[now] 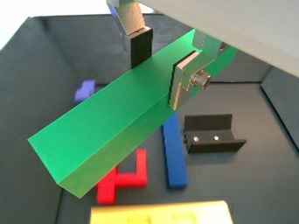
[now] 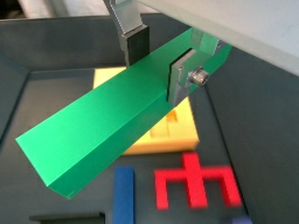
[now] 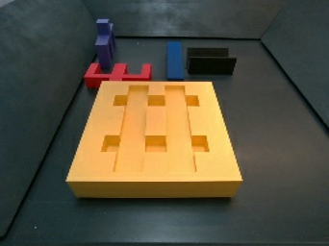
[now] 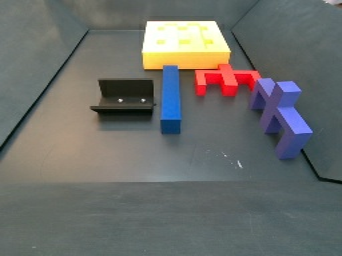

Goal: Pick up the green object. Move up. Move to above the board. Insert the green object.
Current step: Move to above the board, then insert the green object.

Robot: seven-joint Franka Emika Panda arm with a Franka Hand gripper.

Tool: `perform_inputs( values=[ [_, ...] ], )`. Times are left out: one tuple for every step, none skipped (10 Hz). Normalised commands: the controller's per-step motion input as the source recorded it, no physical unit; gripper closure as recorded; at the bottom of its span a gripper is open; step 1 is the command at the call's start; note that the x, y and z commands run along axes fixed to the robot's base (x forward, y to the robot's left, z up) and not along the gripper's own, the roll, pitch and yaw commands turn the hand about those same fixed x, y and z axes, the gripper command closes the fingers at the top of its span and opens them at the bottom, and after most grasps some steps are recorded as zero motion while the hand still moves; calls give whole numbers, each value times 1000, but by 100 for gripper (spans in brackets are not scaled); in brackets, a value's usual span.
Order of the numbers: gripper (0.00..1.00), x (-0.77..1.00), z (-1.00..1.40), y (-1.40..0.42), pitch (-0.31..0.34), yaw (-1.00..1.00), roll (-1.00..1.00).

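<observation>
Gripping green object [image 1: 111, 122] near its middle, claw [image 1: 162, 66] clenched across bar's narrow width, silver fingers [image 1: 184, 80] flat on opposite faces; both free ends stick out about level. Raised well clear of worktop [image 4: 134, 150], hence absent from both side views. Below: board [image 3: 96, 154], blue bar [image 4: 170, 97], red E-shaped piece [image 4: 225, 79], fixture [image 4: 123, 99]. Judged stage: lift done, transfer to above board pending.

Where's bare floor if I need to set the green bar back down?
Hand holds the green bar aloft. Free: dark floor beyond the blue bar. Crowded: between board, fixture, red piece and purple piece.
</observation>
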Motion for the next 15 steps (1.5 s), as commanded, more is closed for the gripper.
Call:
perform_inputs(
  values=[
    [100,231,152,-1400,95,1000,7],
    [100,259,163,-1400,116,1000,14],
    [100,303,178,-1400,135,1000,15],
    [100,176,86,-628,159,1000,22],
    [100,122,54,-304,170,1000,28],
    [100,90,43,-206,171,1000,28],
    [100,50,34,-132,177,1000,41],
    [100,50,31,-93,202,1000,52],
    [100,65,32,-65,207,732,57],
    [100,70,31,-59,200,569,59],
    [100,78,30,-50,176,309,57],
    [100,0,-663,-69,-170,0,-169],
    [100,-257,-863,-266,-110,-203,-94],
    [100,-269,-906,-114,-46,-17,-109],
    [100,-277,-969,-11,0,0,-99]
  ],
)
